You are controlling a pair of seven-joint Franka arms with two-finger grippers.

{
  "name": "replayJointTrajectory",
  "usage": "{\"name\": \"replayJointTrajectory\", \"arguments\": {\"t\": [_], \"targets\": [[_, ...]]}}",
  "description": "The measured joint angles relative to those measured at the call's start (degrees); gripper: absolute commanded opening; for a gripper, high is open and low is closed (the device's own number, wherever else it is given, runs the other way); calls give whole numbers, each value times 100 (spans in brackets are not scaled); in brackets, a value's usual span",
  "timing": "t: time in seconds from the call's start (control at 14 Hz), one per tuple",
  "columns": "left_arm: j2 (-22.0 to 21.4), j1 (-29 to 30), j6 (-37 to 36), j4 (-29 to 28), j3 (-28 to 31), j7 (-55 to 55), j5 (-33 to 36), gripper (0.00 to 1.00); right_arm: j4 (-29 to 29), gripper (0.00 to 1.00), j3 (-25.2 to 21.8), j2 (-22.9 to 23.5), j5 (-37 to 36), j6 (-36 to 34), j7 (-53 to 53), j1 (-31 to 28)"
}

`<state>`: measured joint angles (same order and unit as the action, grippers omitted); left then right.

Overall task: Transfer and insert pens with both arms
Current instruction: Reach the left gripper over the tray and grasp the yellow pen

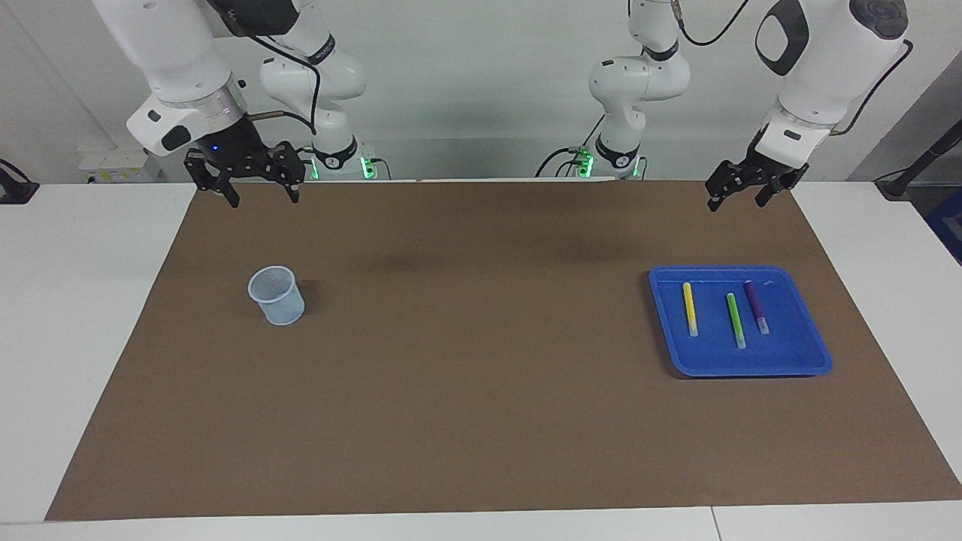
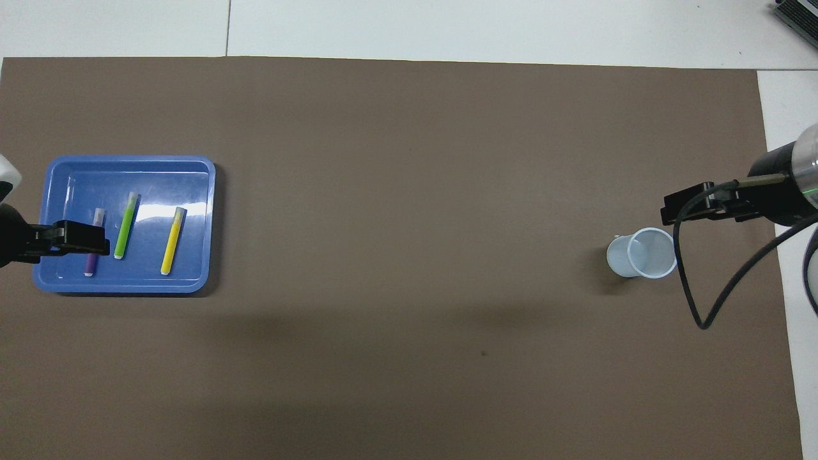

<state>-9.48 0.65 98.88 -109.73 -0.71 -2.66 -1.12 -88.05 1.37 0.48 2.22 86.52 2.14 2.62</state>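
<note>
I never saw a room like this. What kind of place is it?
Probably a robot lab: two white arms hang their grippers, left and right, over a table with brown paper laid out.

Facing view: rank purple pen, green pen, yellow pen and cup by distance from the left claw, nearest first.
From the left claw, raised over the tray:
1. Purple pen, tray's outer side.
2. Green pen, mid-tray; close to the yellow.
3. Yellow pen, tray side toward the cup.
4. Cup, at the right arm's end.

purple pen [image 2: 91,263] partly under left claw [image 2: 89,237]
</note>
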Motion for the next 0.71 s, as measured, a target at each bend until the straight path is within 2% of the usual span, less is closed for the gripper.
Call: {"name": "replayJointTrajectory", "arguments": {"t": [0.5,0.71], "targets": [[-10,1,829,-798,0,0,0,100,0,100,0,0,0,0,0,0],[134,1,1316,-1107,0,2,0,100,0,100,0,0,0,0,0,0]]}}
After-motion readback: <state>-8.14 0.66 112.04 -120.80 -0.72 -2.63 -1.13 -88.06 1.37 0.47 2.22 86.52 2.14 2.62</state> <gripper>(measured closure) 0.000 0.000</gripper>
